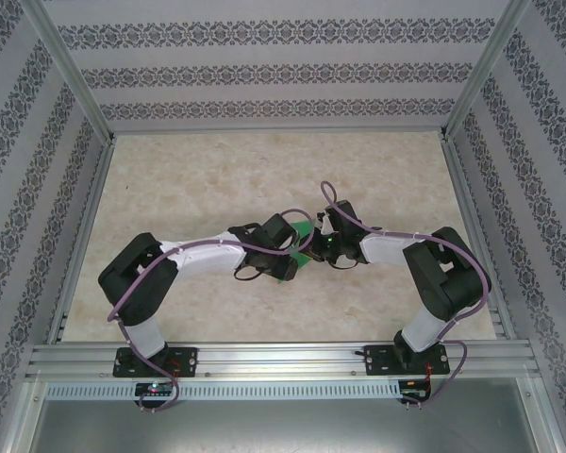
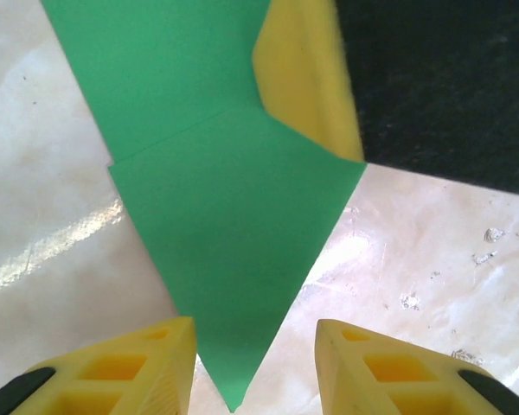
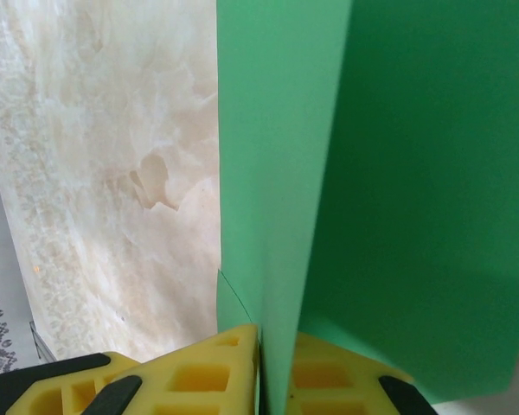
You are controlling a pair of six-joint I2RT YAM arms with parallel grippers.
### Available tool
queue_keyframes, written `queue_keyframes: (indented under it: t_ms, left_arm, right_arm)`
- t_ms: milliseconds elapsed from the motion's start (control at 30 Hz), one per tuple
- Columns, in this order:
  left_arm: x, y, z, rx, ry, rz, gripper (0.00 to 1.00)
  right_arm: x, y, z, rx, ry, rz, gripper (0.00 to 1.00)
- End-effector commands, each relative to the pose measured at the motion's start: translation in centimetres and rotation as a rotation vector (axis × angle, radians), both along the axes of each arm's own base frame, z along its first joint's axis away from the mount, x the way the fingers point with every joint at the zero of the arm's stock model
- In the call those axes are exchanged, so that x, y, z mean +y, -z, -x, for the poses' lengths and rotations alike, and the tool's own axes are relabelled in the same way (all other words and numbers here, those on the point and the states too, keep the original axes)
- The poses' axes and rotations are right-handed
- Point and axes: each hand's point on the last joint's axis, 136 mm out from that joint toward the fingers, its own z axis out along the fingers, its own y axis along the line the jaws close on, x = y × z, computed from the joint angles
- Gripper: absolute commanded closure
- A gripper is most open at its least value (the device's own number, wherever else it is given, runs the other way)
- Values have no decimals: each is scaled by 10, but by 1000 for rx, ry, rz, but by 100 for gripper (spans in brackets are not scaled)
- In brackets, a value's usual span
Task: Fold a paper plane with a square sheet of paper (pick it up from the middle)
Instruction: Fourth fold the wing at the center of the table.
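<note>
The bright green sheet of paper (image 2: 225, 233) is folded to a point, with a seam across it, and lies low over the table. Its tip sits between the yellow fingers of my left gripper (image 2: 253, 346), which is open and not touching it. My right gripper (image 3: 259, 372) is shut on an upright fold of the green paper (image 3: 277, 173); one of its yellow fingers (image 2: 307, 82) shows at the paper's far edge. In the top view both grippers meet at the table's centre, left gripper (image 1: 292, 257) and right gripper (image 1: 314, 247), with the paper (image 1: 305, 234) mostly hidden beneath them.
The marble-patterned table (image 1: 217, 179) is bounded by aluminium rails (image 1: 283, 359) and patterned walls (image 1: 264, 71) on three sides. Purple cables (image 1: 332, 193) loop above both forearms.
</note>
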Motion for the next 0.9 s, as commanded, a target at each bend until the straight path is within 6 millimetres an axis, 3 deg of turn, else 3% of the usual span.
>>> queue_keyframes:
  t_ms: [0, 467, 867]
  left_arm:
    - [-7, -1, -7, -93, 21, -32, 57]
    - [-10, 13, -8, -185, 10, -125, 59]
    - [-1, 14, -12, -233, -25, -182, 72]
  right_arm:
    - [6, -5, -2, -16, -2, -12, 89]
    - [8, -5, -3, 1, 16, -31, 86]
    - [8, -7, -5, 2, 24, -28, 82]
